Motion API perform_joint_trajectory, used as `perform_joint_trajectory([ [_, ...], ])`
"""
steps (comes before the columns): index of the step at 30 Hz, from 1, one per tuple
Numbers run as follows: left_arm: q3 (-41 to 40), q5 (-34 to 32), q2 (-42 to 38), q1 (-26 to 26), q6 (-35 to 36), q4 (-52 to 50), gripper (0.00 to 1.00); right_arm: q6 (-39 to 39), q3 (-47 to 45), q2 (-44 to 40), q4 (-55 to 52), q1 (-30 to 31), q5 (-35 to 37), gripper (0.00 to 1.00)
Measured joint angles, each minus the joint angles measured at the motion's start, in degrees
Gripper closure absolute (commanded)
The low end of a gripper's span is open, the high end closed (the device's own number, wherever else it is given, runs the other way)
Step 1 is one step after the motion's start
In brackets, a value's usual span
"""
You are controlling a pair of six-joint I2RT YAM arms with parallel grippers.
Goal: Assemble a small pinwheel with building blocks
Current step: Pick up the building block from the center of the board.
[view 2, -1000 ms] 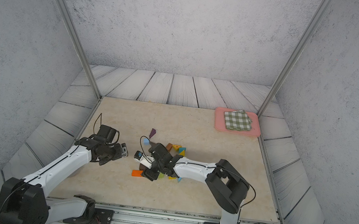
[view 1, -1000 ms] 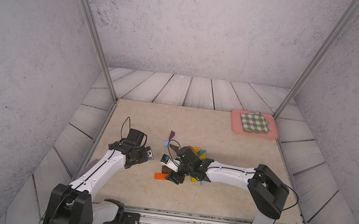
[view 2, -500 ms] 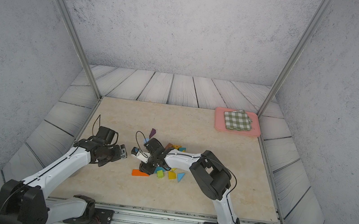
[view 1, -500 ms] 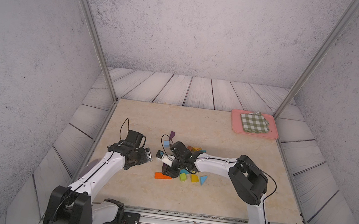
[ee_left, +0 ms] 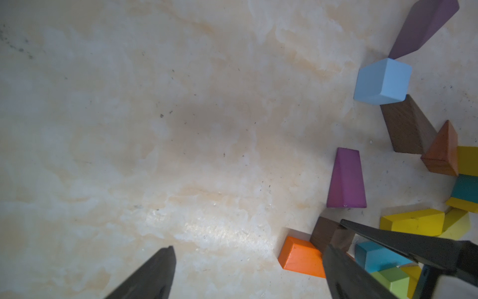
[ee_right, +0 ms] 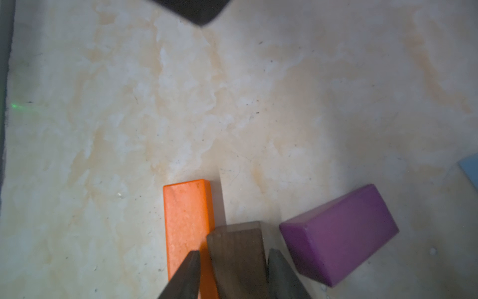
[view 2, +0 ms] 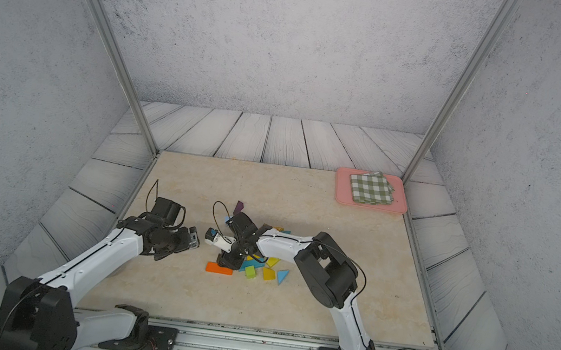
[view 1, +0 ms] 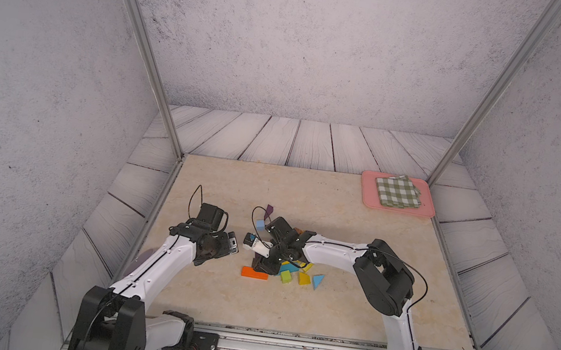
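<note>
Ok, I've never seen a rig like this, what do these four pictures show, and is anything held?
These are two robot arms, left arm and right arm, each ending in a two-fingered gripper, at a table. Both top views look down on everything; the other two pictures come from cameras on the wrists. Painted blocks lie in a loose pile, among them an orange bar, a purple block and a light-blue cube. A pink tray holds a checked cloth. The left gripper is open over bare table, holding nothing. The right gripper straddles a brown block beside the orange bar; whether it pinches it I cannot tell.
</note>
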Motion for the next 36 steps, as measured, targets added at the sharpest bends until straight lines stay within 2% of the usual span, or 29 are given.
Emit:
perform_joint_trajectory([
  [5, 0.0, 0.13, 0.0, 0.0, 0.31, -0.11, 0.04, 0.63, -1.14, -0.9, -0.13, -0.15, -0.44, 0.56],
  [10, 0.0, 0.24, 0.11, 0.0, 0.79, -0.17, 0.04, 1.97, -1.42, -1.44, -1.51, -0.17, -0.15, 0.4],
  [14, 0.0, 0.26, 0.61, 0.0, 0.87, -0.17, 0.04, 2.97, -0.17, -1.29, -3.78, -0.15, 0.2, 0.4],
  [17, 0.0, 0.22, 0.66, 0.0, 0.87, -0.33, 0.04, 3.37, 0.85, -0.94, -4.5, -0.15, 0.17, 0.45],
  [24, 0.0, 0.17, 0.28, 0.37, 0.83, -0.35, 0.04, 5.35, 1.05, -0.02, -3.21, -0.15, -0.17, 0.48],
  [27, 0.0, 0.15, -0.61, 0.79, 0.79, -0.35, 0.04, 5.99, 1.27, 0.37, -2.62, -0.15, -0.13, 0.54],
  [34, -2.27, 2.84, -6.38, 3.34, -0.57, 2.05, 0.04, 8.72, 1.42, 0.57, -0.28, -0.2, 0.35, 0.68],
  [36, -3.78, 3.93, -8.52, 3.58, -0.96, 3.69, 0.04, 9.55, 1.4, 0.55, 0.02, -0.42, 0.39, 0.69],
])
